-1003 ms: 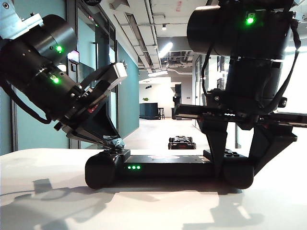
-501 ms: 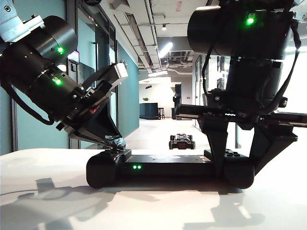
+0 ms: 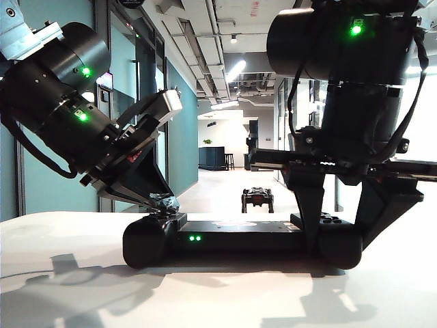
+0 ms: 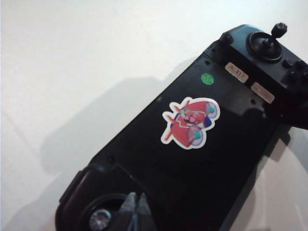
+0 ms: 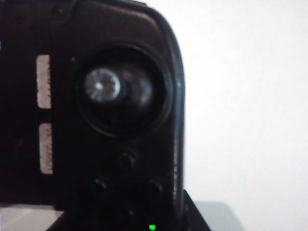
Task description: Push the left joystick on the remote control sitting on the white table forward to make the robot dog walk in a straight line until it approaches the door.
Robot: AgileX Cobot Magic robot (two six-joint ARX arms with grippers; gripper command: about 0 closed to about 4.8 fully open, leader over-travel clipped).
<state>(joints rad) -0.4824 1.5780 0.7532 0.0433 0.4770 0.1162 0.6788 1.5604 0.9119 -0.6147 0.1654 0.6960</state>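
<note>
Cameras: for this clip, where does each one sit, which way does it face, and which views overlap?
Exterior: low at table level, facing down a corridor past the remote toward the robot dog; both arms show, left pincer at the remote's left end, right pincer straddling its right end.
Left wrist: above the remote, looking down; shut fingertips beside the left joystick.
Right wrist: close above the remote's other end, on the right stick; the pincer's dark fingers show at the bottom edge.
Shared: all three see the remote.
</note>
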